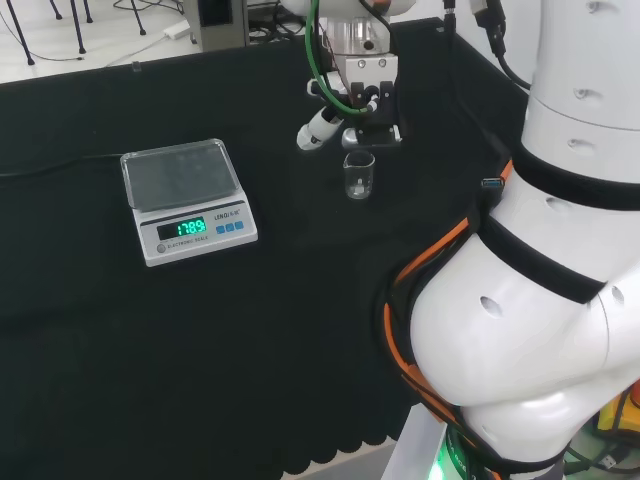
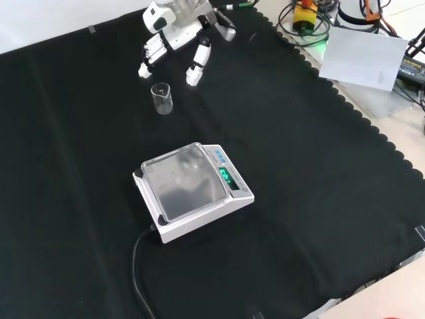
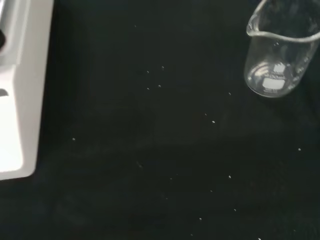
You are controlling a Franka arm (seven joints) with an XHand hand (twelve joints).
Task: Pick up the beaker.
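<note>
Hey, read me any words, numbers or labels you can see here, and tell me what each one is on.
On the scale, the display: lit green digits, too small to read with certainty.
On the scale's front, beside the display: small print, too small to read.
On the beaker: faint white markings, blurred, not readable.
No text here can be quoted reliably.

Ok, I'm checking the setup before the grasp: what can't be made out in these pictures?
- Beaker: wrist view, its far rim is cut off by the picture's edge.
- Beaker contents: clear glass, nothing visible, but too small in the head view to be sure.
- Robot hand: front view, palm cut off by the top edge.
- Scale: wrist view, mostly cut off.
</note>
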